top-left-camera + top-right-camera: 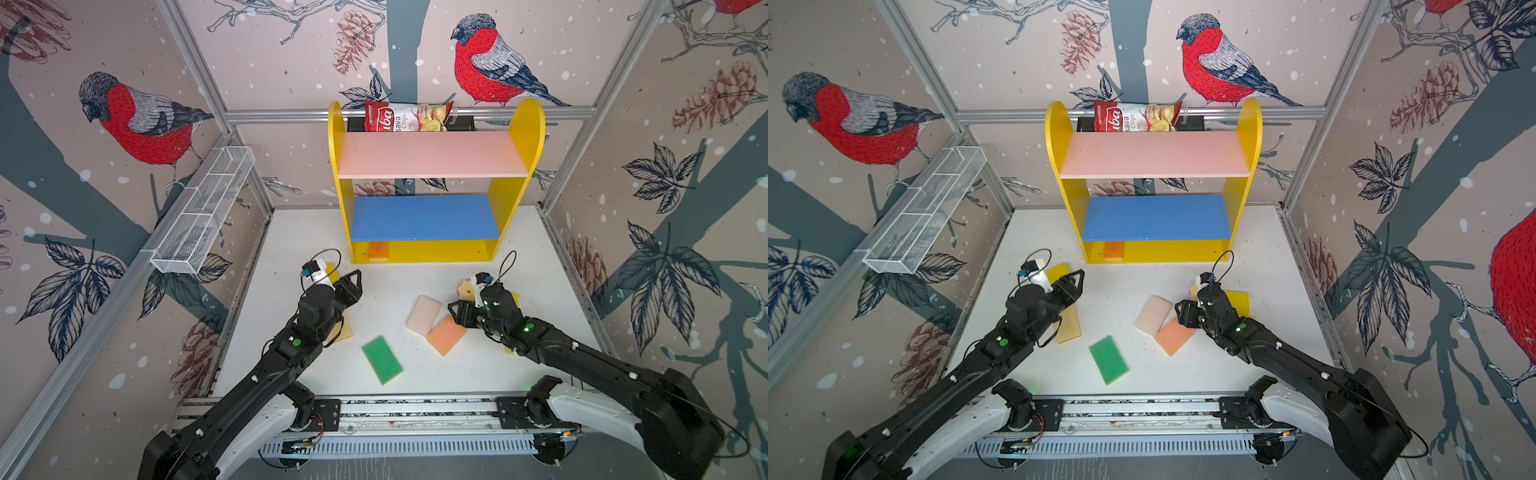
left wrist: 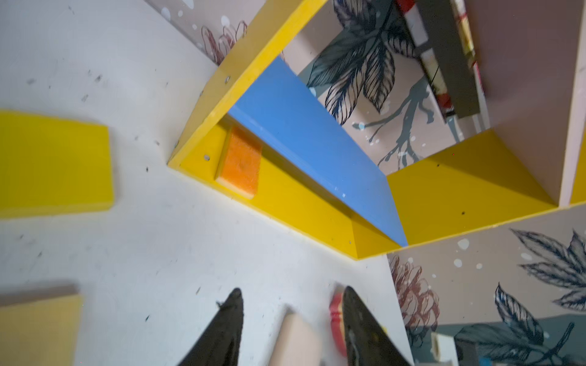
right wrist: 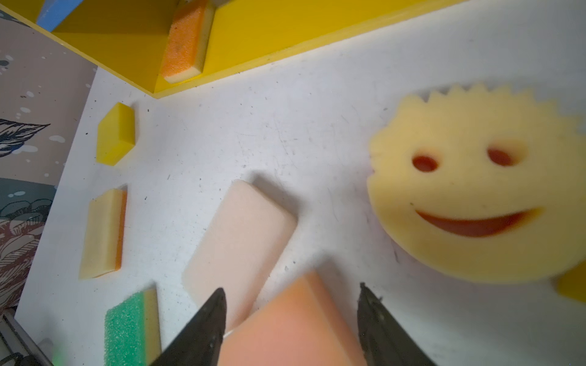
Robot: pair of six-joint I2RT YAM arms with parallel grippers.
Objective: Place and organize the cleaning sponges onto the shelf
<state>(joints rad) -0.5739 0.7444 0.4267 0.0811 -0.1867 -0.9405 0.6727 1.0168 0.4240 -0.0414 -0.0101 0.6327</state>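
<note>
1. White table [image 1: 395,282]; shelf [image 1: 528,137] upper centre, orange sponge [image 1: 378,250] on base.
2. Left gripper [image 2: 293,296] parted, empty; right gripper [image 3: 291,290] parted over salmon sponge [image 1: 446,334], lower centre.
3. Risk: touching cream sponge [image 1: 424,313] dragged along.

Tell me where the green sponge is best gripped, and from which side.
Across its two long edges, near the middle, coming straight down from above. The green sponge lies flat on the table with bare table all round, so its narrow width probably suits the jaws and nothing blocks a vertical approach.
</note>
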